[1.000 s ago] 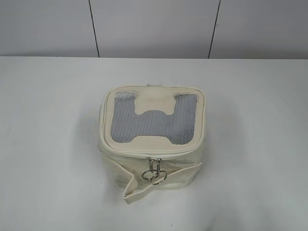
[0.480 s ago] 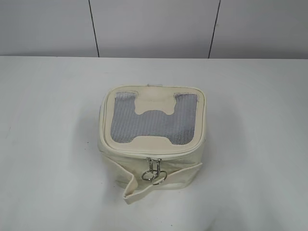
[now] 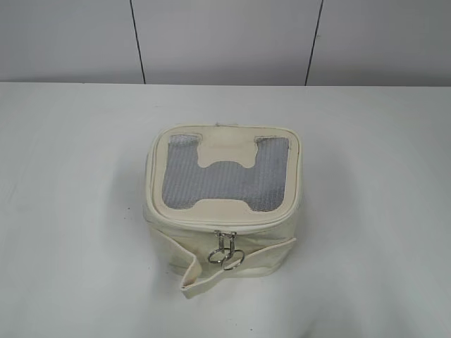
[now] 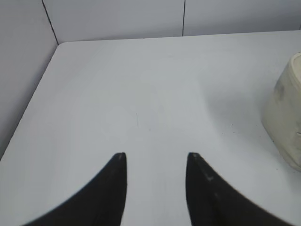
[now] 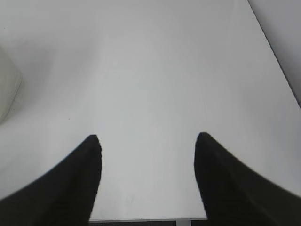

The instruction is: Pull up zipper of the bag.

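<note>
The boxy cream-white bag (image 3: pixel 239 218) stands mid-table, its top a cream panel with a grey H-shaped mesh patch. The zipper (image 3: pixel 227 248) runs round the top rim; its silver pulls and two round rings hang at the middle of the front face. A cream strap lies along the front side. Neither gripper shows in the exterior view. My left gripper (image 4: pixel 156 156) is open and empty over bare table, with the bag's side (image 4: pixel 286 117) at the right edge of its view. My right gripper (image 5: pixel 146 137) is open and empty, with a bit of the bag (image 5: pixel 7 89) at the left edge.
The white table (image 3: pixel 77 176) stretches on all sides of the bag. A pale panelled wall (image 3: pixel 225 42) stands behind it. The table's left edge and corner show in the left wrist view (image 4: pixel 51 52); its right edge shows in the right wrist view (image 5: pixel 275 56).
</note>
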`<state>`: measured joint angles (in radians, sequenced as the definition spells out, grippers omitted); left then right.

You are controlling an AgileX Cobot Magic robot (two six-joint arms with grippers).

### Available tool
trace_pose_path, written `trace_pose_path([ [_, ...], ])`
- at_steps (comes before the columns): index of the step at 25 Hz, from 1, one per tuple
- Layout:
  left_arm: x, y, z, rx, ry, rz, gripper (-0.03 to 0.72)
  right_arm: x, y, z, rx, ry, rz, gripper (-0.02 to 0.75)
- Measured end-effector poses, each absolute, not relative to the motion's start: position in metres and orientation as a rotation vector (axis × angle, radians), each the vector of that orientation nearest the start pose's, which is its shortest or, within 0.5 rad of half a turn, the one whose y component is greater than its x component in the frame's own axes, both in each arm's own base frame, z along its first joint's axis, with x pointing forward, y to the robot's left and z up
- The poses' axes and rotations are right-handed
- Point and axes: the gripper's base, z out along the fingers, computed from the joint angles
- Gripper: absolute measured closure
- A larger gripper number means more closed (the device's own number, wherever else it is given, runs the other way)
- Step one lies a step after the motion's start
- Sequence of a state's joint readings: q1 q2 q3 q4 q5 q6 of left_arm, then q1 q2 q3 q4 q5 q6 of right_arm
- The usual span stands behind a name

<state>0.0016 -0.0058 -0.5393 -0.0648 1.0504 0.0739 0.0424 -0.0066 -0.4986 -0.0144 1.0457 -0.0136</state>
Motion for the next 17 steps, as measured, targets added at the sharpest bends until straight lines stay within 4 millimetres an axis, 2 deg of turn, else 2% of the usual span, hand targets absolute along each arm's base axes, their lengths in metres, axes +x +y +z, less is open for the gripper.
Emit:
trace_pose_path([
  [17, -0.0103, -0.0051, 0.289, 0.076, 1.986, -0.028, 0.382, -0.0051, -0.0014, 0.2781, -0.056, 2.023, 0.001, 0.248],
])
